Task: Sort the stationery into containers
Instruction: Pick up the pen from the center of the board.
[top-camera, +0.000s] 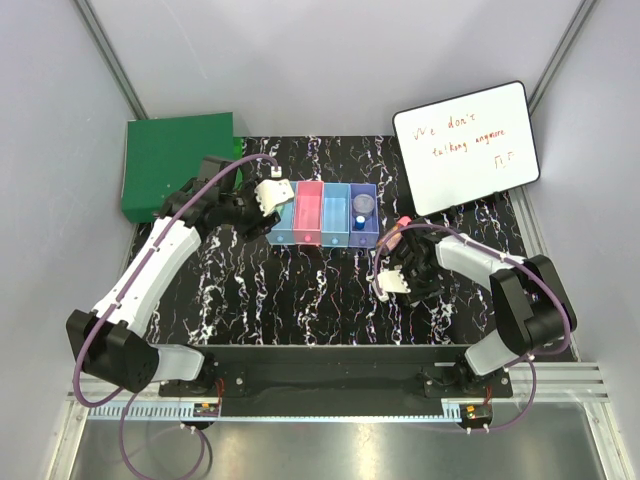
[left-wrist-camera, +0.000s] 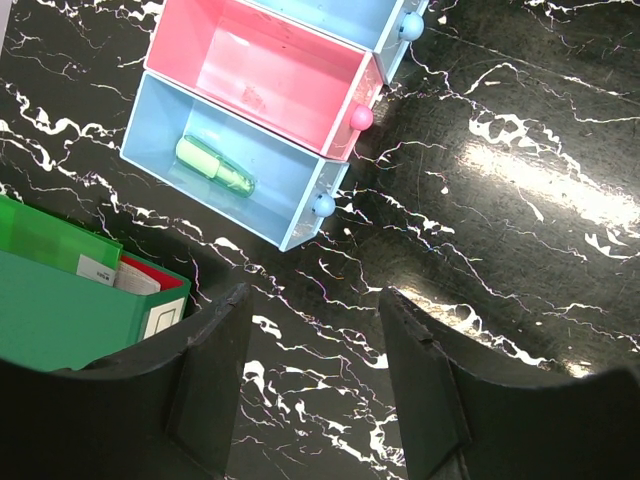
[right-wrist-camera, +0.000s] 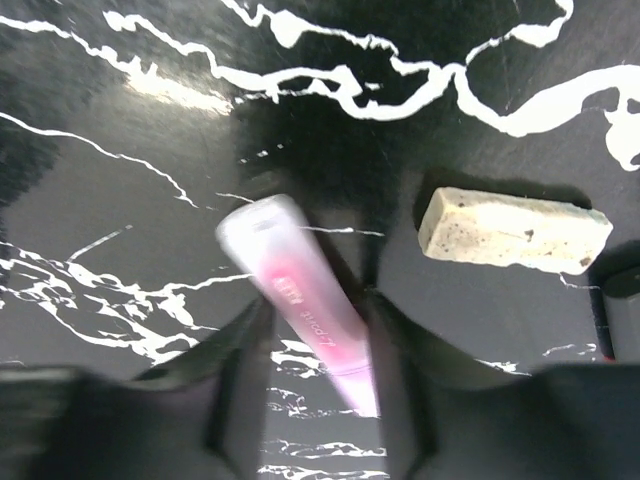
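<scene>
Diagonally the blurred pink tube (right-wrist-camera: 300, 305) sits inside the part-open right pincer (right-wrist-camera: 320, 325) (grip unclear), pale end pointing outward.

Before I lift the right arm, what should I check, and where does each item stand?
1. Pink tube between the right end effector fingers: ok.
2. Grip firm on the tube: cannot tell, the picture is blurred.
3. Beige block apart from those fingers: ok.
4. Left end effector open and empty: ok.
5. Room for a drop: ok, the pink bin shows nothing in it.
6. Left end effector away from the bins: not ok, it hangs at the row's left end.
</scene>
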